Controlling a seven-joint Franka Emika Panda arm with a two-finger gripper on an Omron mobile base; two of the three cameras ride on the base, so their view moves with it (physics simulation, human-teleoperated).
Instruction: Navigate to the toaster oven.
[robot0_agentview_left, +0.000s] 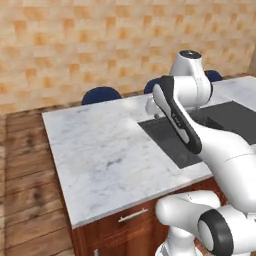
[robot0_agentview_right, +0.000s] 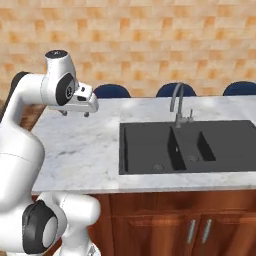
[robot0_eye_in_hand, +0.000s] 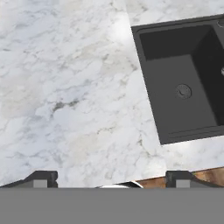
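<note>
Although the base stands at a marble counter (robot0_agentview_right: 90, 150), the task looks barely begun. Near, at lower frame: wooden cabinet fronts. Mid-frame: the gripper (robot0_eye_in_hand: 111, 177), jaws apart and empty, above the counter beside a black sink (robot0_agentview_right: 150, 150) with its tap (robot0_agentview_right: 177, 102). Upper frame: blue chairs (robot0_agentview_right: 111, 90), a tiled wall. The toaster oven's whereabouts cannot be told; driving remains.

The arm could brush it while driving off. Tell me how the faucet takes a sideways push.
The faucet probably won't slide or tip: its base sits fixed on the sink's back rim. The thin arched spout looks like rigid metal, though it might swivel. Its smooth finish is likely slippery.
</note>
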